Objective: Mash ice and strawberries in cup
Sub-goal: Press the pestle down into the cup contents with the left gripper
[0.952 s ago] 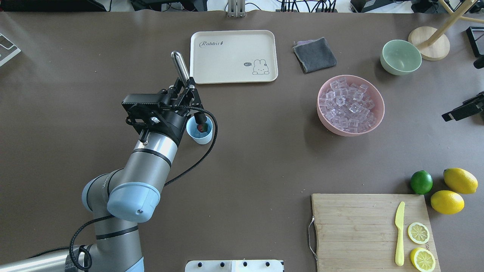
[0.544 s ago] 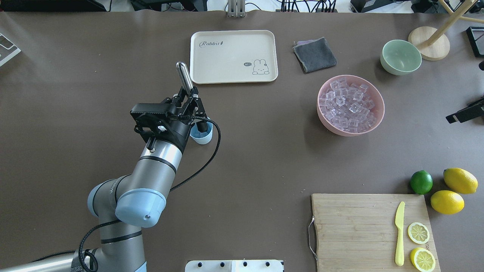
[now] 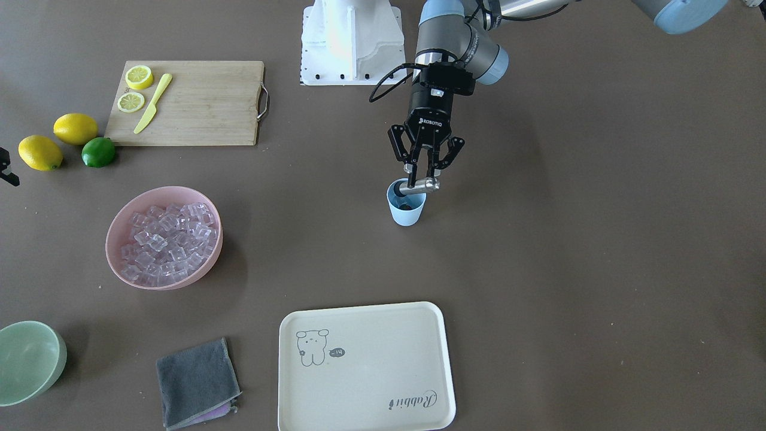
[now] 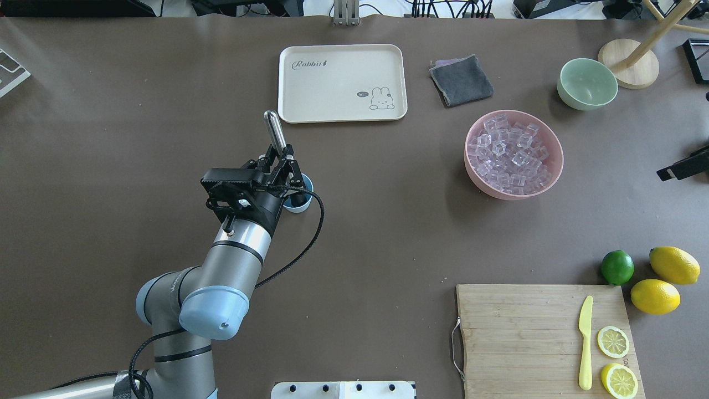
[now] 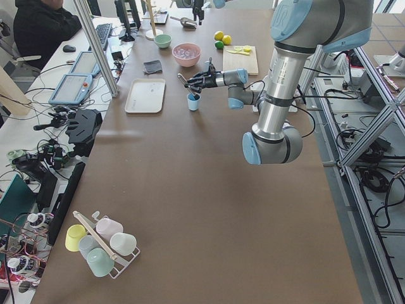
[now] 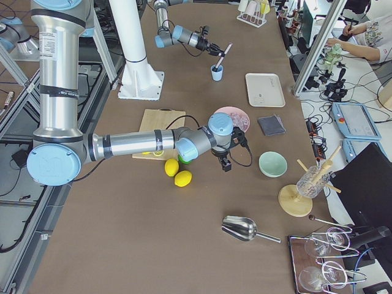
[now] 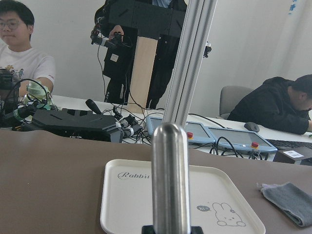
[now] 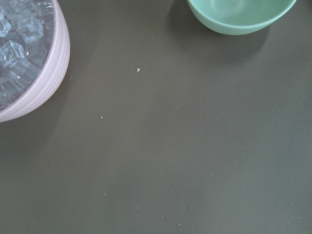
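The left end effector (image 3: 420, 177) is clamped on a stiff, slippery-looking steel masher (image 4: 273, 130) whose lower end is in the cup (image 3: 407, 214). That plastic cup is probably light and easily tipped.

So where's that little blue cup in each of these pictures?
Front-facing: the cup stands mid-table, under the left claw, which grips a metal masher.
Overhead: left of centre, half hidden by that claw.
Exterior left: far up the table, right of the tray.
Exterior right: near the top, left of the tray.
Left wrist: not in it.
Right wrist: not in it.
Landmark: the cream rabbit tray, missing only from the right wrist view.
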Motion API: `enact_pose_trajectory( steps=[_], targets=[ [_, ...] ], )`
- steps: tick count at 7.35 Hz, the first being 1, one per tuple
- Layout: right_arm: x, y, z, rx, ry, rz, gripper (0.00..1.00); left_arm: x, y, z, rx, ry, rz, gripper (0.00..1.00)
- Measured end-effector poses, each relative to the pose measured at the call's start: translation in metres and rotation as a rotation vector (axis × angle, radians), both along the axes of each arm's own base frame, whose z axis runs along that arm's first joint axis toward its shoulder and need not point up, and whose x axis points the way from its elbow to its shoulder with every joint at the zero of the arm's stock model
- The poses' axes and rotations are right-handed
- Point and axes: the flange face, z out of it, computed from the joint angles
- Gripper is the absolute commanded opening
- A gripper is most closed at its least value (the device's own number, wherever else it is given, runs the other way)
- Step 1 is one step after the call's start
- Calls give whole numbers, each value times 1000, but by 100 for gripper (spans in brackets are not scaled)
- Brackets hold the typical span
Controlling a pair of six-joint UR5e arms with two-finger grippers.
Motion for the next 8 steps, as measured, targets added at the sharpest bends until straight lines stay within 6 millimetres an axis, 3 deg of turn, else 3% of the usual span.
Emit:
enact_pose_trajectory(
  steps=[4,8],
  targets=[
    [2,2,4,2,11,5,98,-37,-7,-34,48,7,-10,0],
    [4,4,7,-2,15,6,98,-13,-10,-1,30,-14,4,0]
  ],
)
